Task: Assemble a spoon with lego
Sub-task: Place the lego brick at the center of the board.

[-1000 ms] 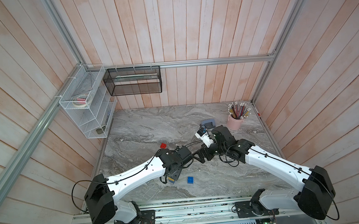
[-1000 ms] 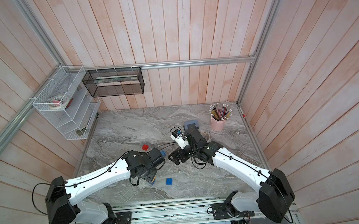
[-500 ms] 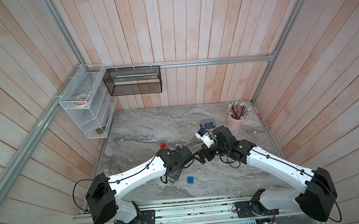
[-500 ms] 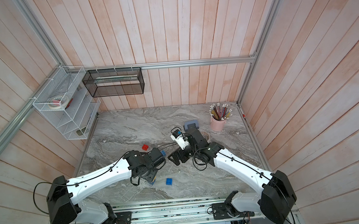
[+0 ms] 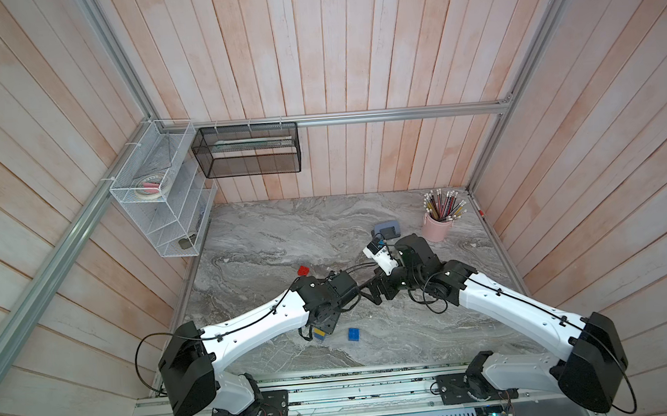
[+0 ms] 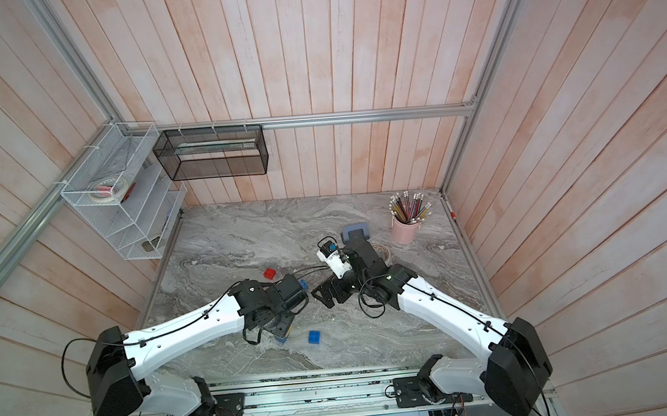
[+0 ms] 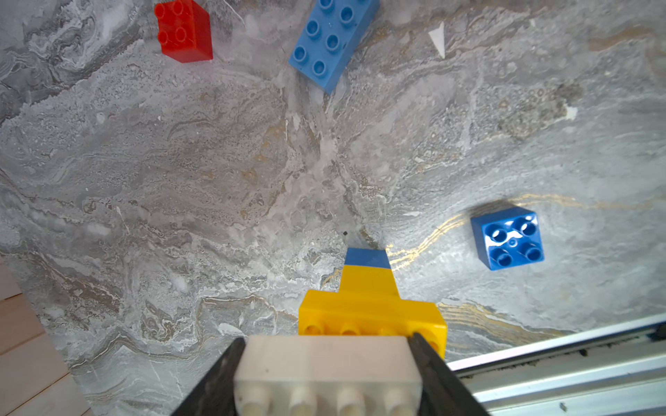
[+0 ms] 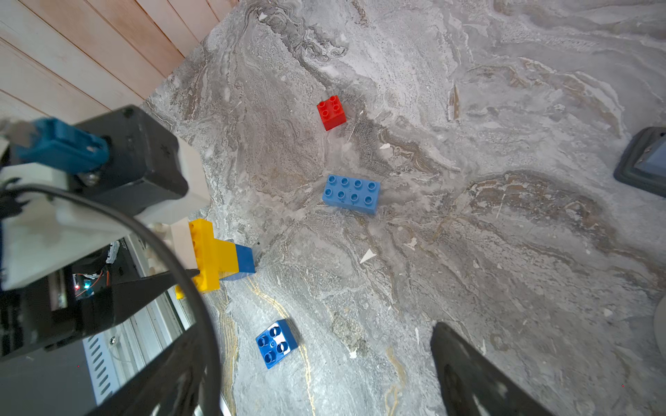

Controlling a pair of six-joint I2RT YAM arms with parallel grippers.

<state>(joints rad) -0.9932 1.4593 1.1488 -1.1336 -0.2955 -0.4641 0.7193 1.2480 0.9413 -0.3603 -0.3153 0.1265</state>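
Observation:
My left gripper (image 7: 326,347) is shut on the white brick (image 7: 328,367) of the spoon (image 8: 216,255), a joined figure with a long yellow brick, a small yellow one and a blue end pointing down at the marble. In both top views it shows under the left wrist (image 5: 320,333) (image 6: 285,333). Loose lego lies around it: a red square (image 7: 183,30) (image 8: 331,111), a long blue brick (image 7: 331,39) (image 8: 351,193) and a small blue square turned studs-up (image 7: 510,237) (image 8: 276,344) (image 5: 354,334). My right gripper (image 8: 317,378) (image 5: 374,290) hangs open and empty above the table's middle.
A grey-blue hole punch (image 5: 385,228) and a pink cup of pencils (image 5: 437,226) stand at the back right. A white wire shelf (image 5: 162,189) and a black mesh basket (image 5: 247,150) hang on the walls. The metal rail (image 7: 558,363) runs along the front edge, close to the spoon.

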